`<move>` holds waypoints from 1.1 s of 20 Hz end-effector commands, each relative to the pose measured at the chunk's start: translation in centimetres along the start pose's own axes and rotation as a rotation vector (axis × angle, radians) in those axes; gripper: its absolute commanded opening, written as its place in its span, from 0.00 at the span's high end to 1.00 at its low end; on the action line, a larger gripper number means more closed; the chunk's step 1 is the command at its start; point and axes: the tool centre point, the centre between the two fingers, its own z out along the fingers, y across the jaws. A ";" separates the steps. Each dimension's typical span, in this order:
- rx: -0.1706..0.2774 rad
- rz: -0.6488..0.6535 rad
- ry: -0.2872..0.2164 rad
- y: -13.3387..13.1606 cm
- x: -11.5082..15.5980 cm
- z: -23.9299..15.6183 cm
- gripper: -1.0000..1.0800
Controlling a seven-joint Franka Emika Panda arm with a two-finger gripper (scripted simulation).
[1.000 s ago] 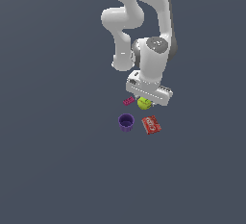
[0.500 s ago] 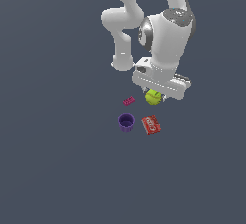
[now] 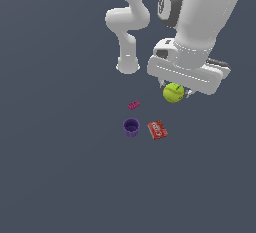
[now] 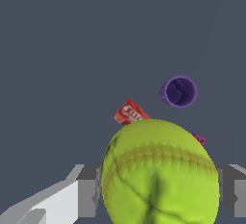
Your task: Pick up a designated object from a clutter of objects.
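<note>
Yellow-green ball (image 3: 173, 92) sits right of centre in the exterior view, clamped in the tool (image 3: 175, 93), clear of the bench (image 3: 60, 167). Wrist view: ball (image 4: 161, 172) fills the lower middle, a grey finger (image 4: 88, 189) pressed against each side. Tool closed onto ball, nothing else held. Below and to the left in the exterior view, on the bench: magenta brick (image 3: 133, 105), purple cup (image 3: 131, 127) upright, red packet (image 3: 157, 129) lying flat just beside the cup.
</note>
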 end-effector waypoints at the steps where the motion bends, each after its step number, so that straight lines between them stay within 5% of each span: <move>1: 0.000 0.000 0.000 -0.9 0.5 -2.0 1.00; 22: 0.000 0.002 0.001 -6.3 3.5 -13.0 1.00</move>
